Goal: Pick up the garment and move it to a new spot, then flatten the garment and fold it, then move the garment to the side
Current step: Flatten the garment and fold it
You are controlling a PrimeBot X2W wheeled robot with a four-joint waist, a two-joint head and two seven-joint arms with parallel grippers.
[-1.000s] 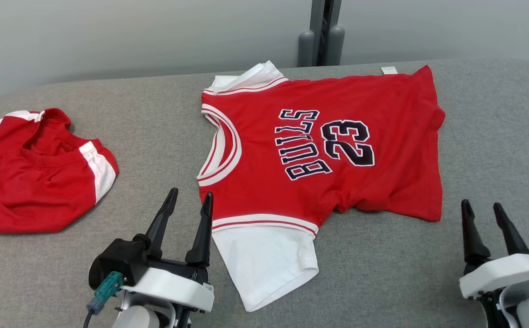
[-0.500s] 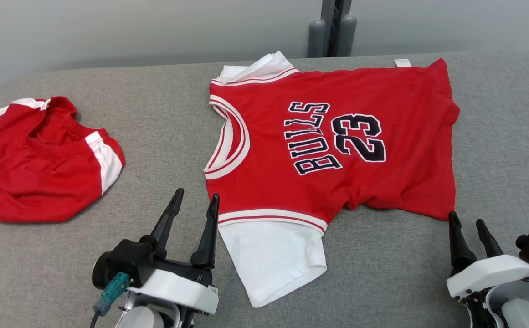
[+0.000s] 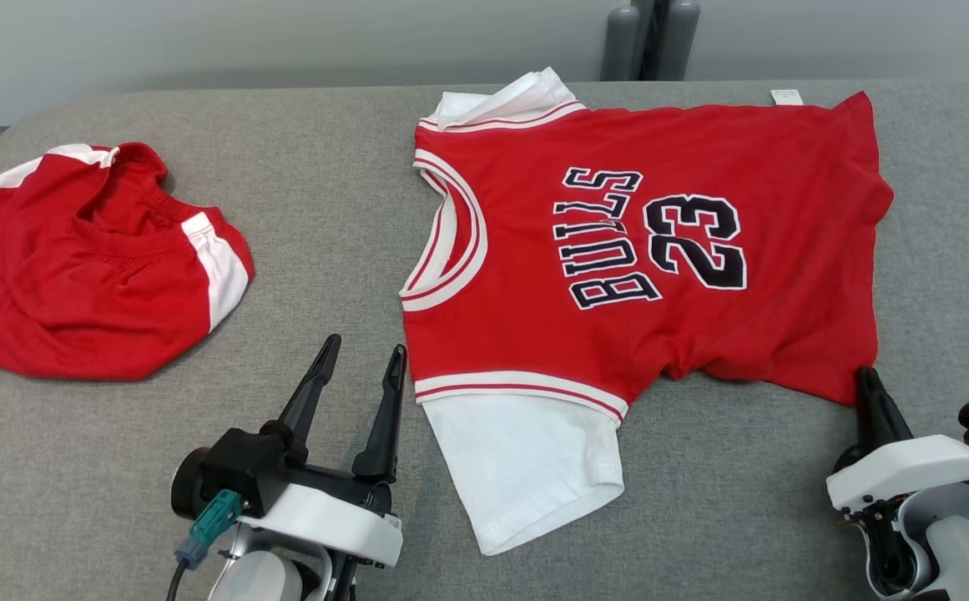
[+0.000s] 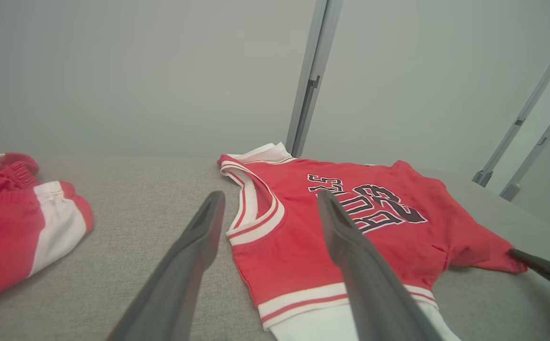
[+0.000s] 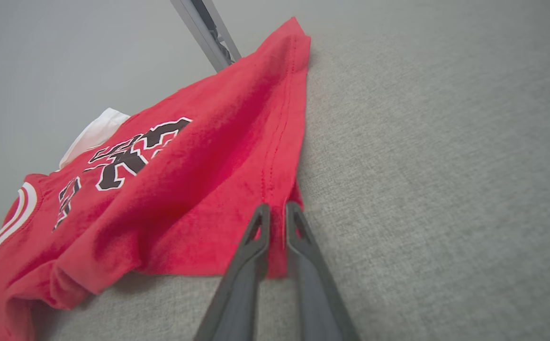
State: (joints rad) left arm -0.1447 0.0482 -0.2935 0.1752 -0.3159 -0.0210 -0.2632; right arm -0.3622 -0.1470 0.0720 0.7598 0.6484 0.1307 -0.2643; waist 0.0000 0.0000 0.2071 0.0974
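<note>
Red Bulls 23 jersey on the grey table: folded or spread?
Spread flat, unfolded: the red jersey shows its whole front and lettering; near edge slightly rumpled.

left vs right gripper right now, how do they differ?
Left gripper is open, fingers spread; right gripper is shut on the jersey at its near hem corner. Left gripper holds nothing and sits beside the white sleeve; right gripper pinches red fabric. Right sits low over the grey table, left higher; both have long dark fingers.

Left edge cuts off red shorts (image 3: pixel 75 275); hem label (image 3: pixel 786 97) on jersey (image 3: pixel 643 321) too small to read.
</note>
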